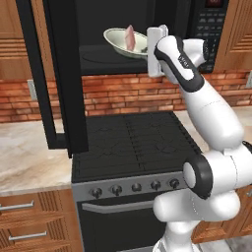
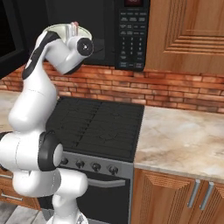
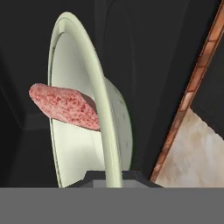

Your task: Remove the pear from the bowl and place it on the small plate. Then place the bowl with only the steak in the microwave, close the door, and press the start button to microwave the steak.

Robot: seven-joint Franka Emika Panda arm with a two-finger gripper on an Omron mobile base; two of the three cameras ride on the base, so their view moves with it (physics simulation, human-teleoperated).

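Bowl: off-white, greenish rim. Steak: mottled pink-red, in bowl. Microwave: black. Below microwave: red-brown brick wall, black stove, beige marbled counter.

I am finding nothing I can actually read here. The microwave is showing a keypad panel with rows of small pale buttons, but their markings are blurring too much to make out, and a reddish display at its top is giving no legible digits. My arm's grey marking is also staying unreadable.
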